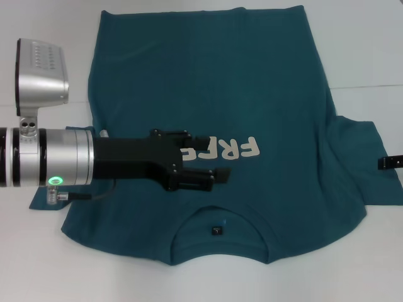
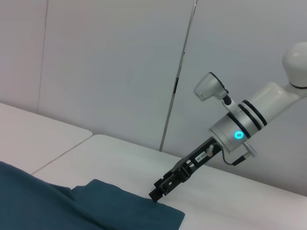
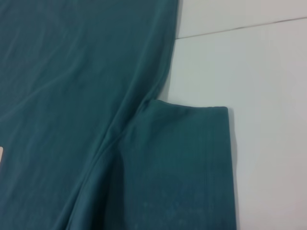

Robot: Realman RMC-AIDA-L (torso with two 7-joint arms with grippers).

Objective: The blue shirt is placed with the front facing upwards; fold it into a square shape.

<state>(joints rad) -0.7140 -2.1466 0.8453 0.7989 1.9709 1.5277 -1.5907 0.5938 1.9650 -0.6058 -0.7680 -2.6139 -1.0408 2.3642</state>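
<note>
Shirt (image 1: 208, 94) lies flat on the white table (image 1: 38, 264), front up, collar and small dark neck label (image 1: 216, 231) nearest the robot, hem at the far edge. White lettering (image 1: 230, 150) runs across the chest, partly covered.

Head view: left arm comes in from the left side, silver wrist segment with a green light, black left gripper (image 1: 211, 167) hanging over the chest print. Its two fingers sit apart, one by the letters, one closer to the collar, nothing between them, so jaws open. The tips don't touch the cloth. Left sleeve is mostly hidden under the arm; only a bit of blue shows below the wrist. Right sleeve (image 1: 371, 163) is spread out flat toward the right. Only a black tip of the right gripper (image 1: 390, 162) shows at the frame edge, right at that sleeve's outer edge.

Left wrist view: right arm reaches down across the table, blue light on its wrist, black fingertips (image 2: 157, 193) at the sleeve (image 2: 120, 206) edge. Jaw state here: cannot tell.

Right wrist view: sleeve (image 3: 187, 167) flat on the table (image 3: 259, 72), armpit seam and shirt body beside it, a table seam line beyond. No fingers visible.
</note>
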